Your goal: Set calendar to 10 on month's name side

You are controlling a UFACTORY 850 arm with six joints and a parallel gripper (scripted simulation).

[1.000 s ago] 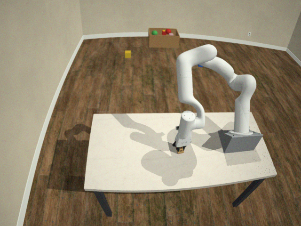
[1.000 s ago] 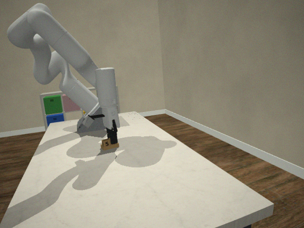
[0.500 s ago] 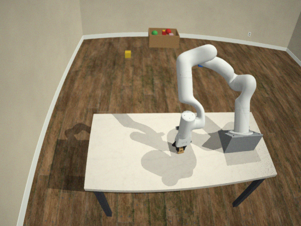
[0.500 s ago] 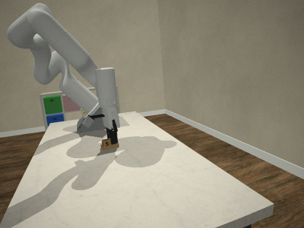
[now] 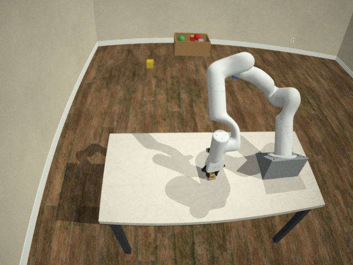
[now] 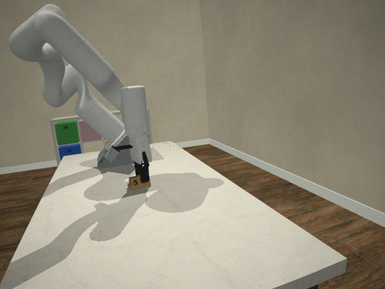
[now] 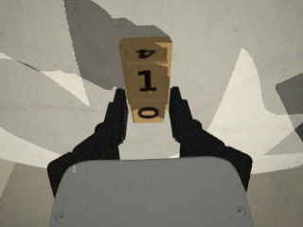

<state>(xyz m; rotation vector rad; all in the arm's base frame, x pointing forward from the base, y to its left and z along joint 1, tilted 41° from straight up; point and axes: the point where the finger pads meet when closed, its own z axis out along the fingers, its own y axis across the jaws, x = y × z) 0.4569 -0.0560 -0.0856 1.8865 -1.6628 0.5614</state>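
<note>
Evidently I keep my pincer [image 5: 212,173] [image 6: 142,180] [image 7: 148,98] partly open, gripping nothing, its fingers astride the calendar cubes [image 6: 135,181] [image 7: 147,81] in the wooden tray [image 6: 139,187], probably so that backing off won't drag them.

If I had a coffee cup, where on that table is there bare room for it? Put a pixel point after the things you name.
The tabletop [image 5: 137,199] looks bare towards the end away from the grey base block [image 5: 281,169]. It's crowded around the gripper [image 5: 211,173] [image 6: 142,180] [image 7: 149,90] and the calendar cubes [image 7: 147,81].

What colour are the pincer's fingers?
Black, best seen in the wrist view, where both fingers show.
</note>
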